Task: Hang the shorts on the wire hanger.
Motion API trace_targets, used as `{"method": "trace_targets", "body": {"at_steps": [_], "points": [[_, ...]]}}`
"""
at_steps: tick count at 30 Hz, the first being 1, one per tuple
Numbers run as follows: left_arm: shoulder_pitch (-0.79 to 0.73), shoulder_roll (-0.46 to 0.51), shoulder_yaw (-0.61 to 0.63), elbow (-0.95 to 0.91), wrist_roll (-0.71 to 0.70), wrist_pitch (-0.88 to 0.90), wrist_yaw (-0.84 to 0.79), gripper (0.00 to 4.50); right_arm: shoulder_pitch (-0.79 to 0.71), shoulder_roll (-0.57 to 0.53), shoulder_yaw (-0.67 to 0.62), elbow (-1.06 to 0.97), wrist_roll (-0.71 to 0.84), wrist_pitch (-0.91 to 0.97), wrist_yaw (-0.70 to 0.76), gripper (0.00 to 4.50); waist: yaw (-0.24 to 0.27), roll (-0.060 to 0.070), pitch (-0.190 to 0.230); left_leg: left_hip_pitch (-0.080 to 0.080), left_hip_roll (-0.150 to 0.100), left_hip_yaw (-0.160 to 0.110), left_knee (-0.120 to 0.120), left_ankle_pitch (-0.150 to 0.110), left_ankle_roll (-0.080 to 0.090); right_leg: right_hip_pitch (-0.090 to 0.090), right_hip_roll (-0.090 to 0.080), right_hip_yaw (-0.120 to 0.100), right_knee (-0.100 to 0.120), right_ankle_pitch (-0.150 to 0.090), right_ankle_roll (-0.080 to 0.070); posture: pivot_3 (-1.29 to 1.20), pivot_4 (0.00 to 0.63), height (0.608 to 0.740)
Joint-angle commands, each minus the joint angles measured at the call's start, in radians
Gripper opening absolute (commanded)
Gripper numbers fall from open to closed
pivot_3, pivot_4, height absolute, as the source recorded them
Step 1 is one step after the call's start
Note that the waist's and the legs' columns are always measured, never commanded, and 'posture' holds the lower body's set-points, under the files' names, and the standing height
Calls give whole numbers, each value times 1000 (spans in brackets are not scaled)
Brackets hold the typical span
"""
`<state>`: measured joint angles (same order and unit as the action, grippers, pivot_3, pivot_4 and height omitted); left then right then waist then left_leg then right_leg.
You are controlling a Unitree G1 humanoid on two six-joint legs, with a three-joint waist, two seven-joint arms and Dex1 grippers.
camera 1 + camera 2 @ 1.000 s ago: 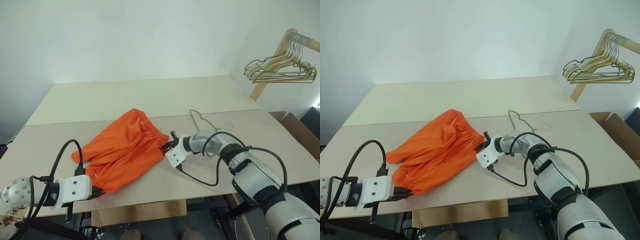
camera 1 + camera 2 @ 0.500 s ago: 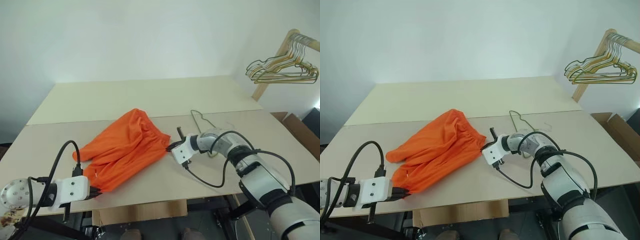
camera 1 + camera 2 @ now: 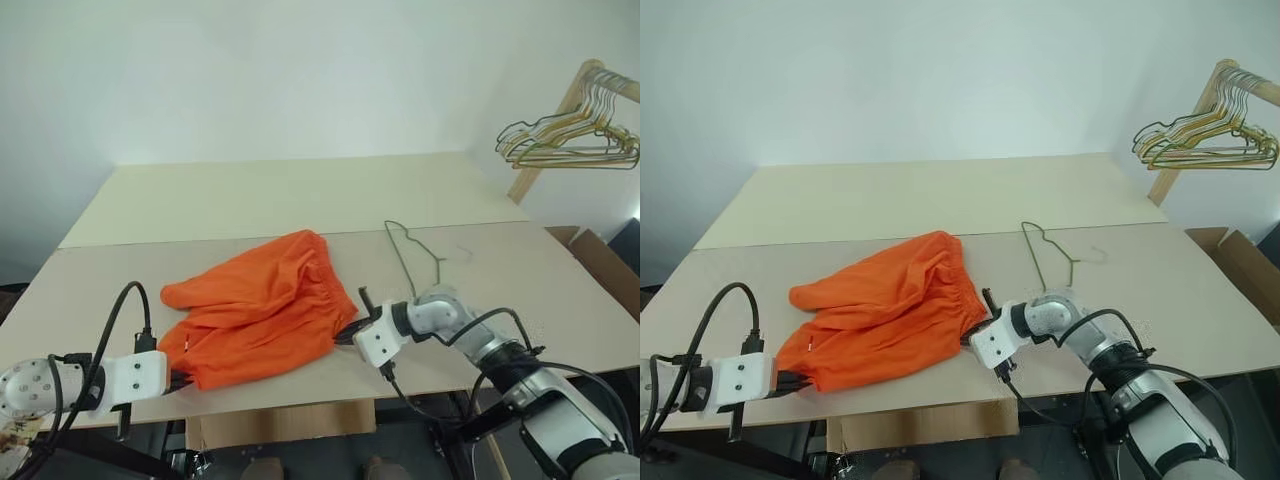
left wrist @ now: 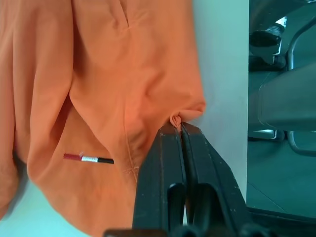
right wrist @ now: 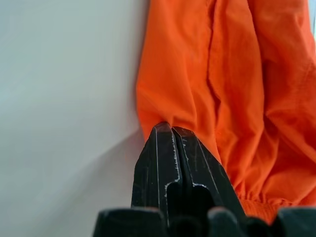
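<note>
Shorts [image 3: 262,320] pinched by both end effectors (hanger apart)

This looks like a robot test room or lab rather than a home: a bare white wall [image 3: 300,70] with no furnishing stands behind a plain worktop of two pale boards [image 3: 290,195] butted together on a metal frame. A wooden rack [image 3: 1200,110] at the right carries a bunch of gold and dark wire hangers [image 3: 1210,148], and an open cardboard box [image 3: 1240,270] sits on the floor below it. Loose black cables [image 3: 110,330] run along the robot's arms over the table.
</note>
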<state>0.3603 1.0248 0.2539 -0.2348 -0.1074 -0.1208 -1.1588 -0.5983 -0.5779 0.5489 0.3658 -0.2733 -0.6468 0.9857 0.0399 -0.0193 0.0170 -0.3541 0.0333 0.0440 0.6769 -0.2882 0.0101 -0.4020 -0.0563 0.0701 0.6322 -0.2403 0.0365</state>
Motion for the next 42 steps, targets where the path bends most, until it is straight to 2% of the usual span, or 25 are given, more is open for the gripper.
{"method": "trace_targets", "body": {"at_steps": [1, 4, 7, 11, 16, 21, 27, 36, 39, 42], "points": [[-24, 17, 8, 17, 5, -24, 2, 0, -32, -67, -51, -42, 7, 24, 35, 1048, 8, 0, 0, 0, 0, 0, 0, 0, 0, 0, 0, 0, 0, 0, 0, 169, 0, 740], [-41, 18, 0, 28, 12, -31, 5, 0, -47, -92, -78, -26, 25, 23, 32, 2025, 14, -1, 0, 0, 0, 1, 0, 0, 0, 0, -1, 0, -1, 0, 0, 169, 0, 740], [-51, 17, -8, 33, 16, -32, 5, 0, -69, -107, -97, -6, 66, 39, 69, 2025, 10, -1, 0, 0, 0, 1, 0, 0, 0, 0, 0, 0, -1, 0, 0, 169, 0, 740], [-65, 13, -19, 27, 17, -24, 8, 0, -128, -78, -87, 95, -36, -35, -38, 2025, 0, -1, 0, 0, 0, 2, 0, 0, 0, 0, 0, 0, 0, 0, 0, 156, 0, 740], [-57, 8, -20, 2, 7, -8, 12, 0, -162, -35, -51, 172, -95, -111, -90, 2025, 0, -1, 0, 0, 1, 2, -1, 0, 0, -1, 0, 0, 0, -1, -1, 162, 0, 740], [-48, 12, -14, 4, 9, -12, 16, 0, -168, -15, -39, 191, -78, -154, -53, 2025, 0, -1, 0, 0, 0, 2, -1, 0, 0, -1, 0, 0, 0, -1, -1, 170, 0, 740], [-42, 13, -6, 8, 9, -17, 19, 0, -155, -43, -26, 184, -48, -166, 42, 2025, 1, -1, 0, 0, 0, 1, -1, 0, 0, 0, 0, 0, 0, -1, -1, 176, 0, 740], [-38, 9, -11, 9, 13, -24, 27, 0, -199, -63, -23, 208, -48, -218, 82, 2025, 1, -1, 0, 0, 0, 1, -1, 0, 0, 0, 0, 0, 0, -1, -1, 178, 0, 740], [-40, 9, -14, 11, 14, -26, 28, 0, -206, -55, -29, 211, -47, -260, 61, 2601, 1, -1, 0, 0, 1, 1, -1, 0, 0, -1, 0, 0, 0, -1, -1, 176, 0, 740], [-45, 8, -23, 12, 14, -25, 30, 0, -208, -38, -16, 221, -85, -279, 22, 3617, 1, -1, 0, 0, 1, 1, -1, 0, 0, -1, 0, 0, 0, -1, -1, 176, 0, 740]]}}
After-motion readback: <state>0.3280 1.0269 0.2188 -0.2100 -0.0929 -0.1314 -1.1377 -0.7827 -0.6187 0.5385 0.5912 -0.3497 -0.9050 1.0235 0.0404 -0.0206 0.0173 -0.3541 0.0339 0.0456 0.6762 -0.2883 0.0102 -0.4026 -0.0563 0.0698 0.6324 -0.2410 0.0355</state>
